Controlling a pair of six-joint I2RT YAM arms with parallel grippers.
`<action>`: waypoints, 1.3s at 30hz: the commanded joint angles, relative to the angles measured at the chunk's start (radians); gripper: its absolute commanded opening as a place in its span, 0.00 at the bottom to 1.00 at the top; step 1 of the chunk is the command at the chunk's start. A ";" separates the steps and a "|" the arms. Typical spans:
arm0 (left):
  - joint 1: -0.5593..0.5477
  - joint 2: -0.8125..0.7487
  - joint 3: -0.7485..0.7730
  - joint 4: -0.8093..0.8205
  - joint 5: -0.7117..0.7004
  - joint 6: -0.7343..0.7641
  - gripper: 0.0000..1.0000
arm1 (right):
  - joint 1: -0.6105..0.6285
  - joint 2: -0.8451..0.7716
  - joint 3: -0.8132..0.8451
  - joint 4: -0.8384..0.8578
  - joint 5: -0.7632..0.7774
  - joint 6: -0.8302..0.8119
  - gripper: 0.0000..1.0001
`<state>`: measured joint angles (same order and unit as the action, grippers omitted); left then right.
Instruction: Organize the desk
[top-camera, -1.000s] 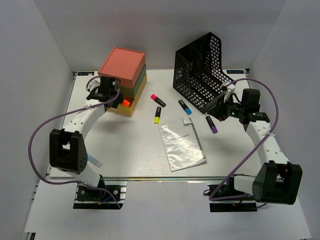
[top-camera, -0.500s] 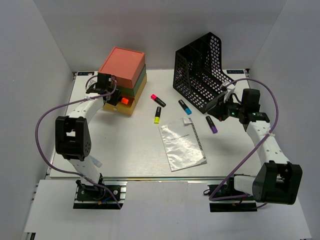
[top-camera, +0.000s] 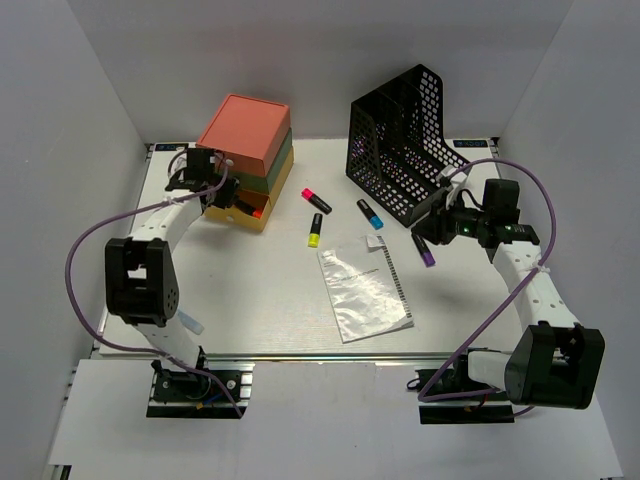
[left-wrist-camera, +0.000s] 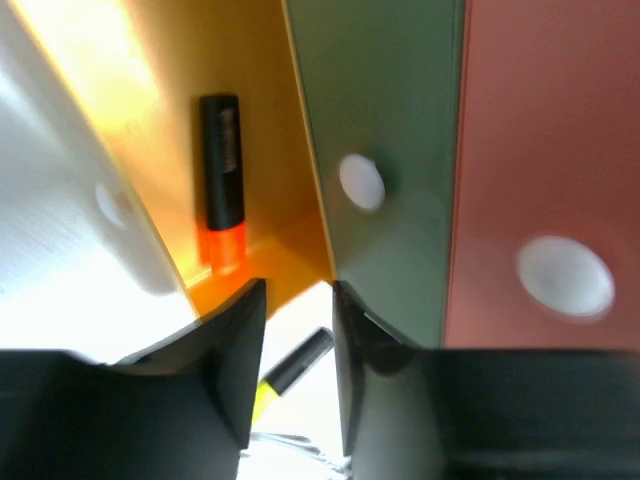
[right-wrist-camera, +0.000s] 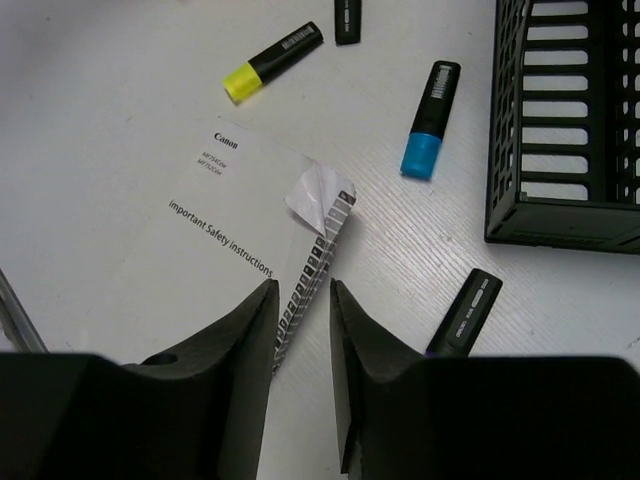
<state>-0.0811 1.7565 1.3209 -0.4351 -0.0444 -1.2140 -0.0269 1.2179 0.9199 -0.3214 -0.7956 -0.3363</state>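
Observation:
The white desk (top-camera: 250, 300) holds a pink highlighter (top-camera: 315, 199), a yellow one (top-camera: 315, 231), a blue one (top-camera: 370, 214), a purple one (top-camera: 423, 248) and a plastic-wrapped booklet (top-camera: 363, 292). My left gripper (top-camera: 228, 196) is at the front of the stacked drawer box (top-camera: 245, 130). In the left wrist view its jaws (left-wrist-camera: 298, 290) stand a narrow gap apart and empty, by the open yellow drawer (left-wrist-camera: 270, 130) with an orange highlighter (left-wrist-camera: 222, 200) inside. My right gripper (top-camera: 428, 222) hovers over the booklet's edge (right-wrist-camera: 320, 250), nearly closed and empty, with the purple highlighter (right-wrist-camera: 468, 312) just to its right.
The black mesh file holder (top-camera: 400, 140) stands at the back right, and its corner shows in the right wrist view (right-wrist-camera: 570, 120). White walls enclose the desk. A metal rail (top-camera: 320, 355) runs along the near edge.
My left arm has moved a little and its gripper is still at the drawer box front. More of the orange highlighter in the yellow drawer shows from above. The right arm has not moved.

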 joint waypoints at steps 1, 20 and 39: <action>0.006 -0.169 -0.069 0.111 0.079 0.106 0.27 | -0.007 -0.008 0.020 -0.059 -0.066 -0.121 0.31; 0.006 -0.833 -0.661 0.409 0.635 0.789 0.78 | 0.051 0.275 0.063 -0.167 0.538 -0.221 0.67; 0.004 -1.019 -0.657 0.323 0.492 0.834 0.80 | 0.133 0.459 0.045 0.028 0.648 -0.141 0.62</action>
<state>-0.0807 0.7738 0.6552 -0.1017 0.4751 -0.3954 0.0925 1.6554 0.9569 -0.3470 -0.1516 -0.5014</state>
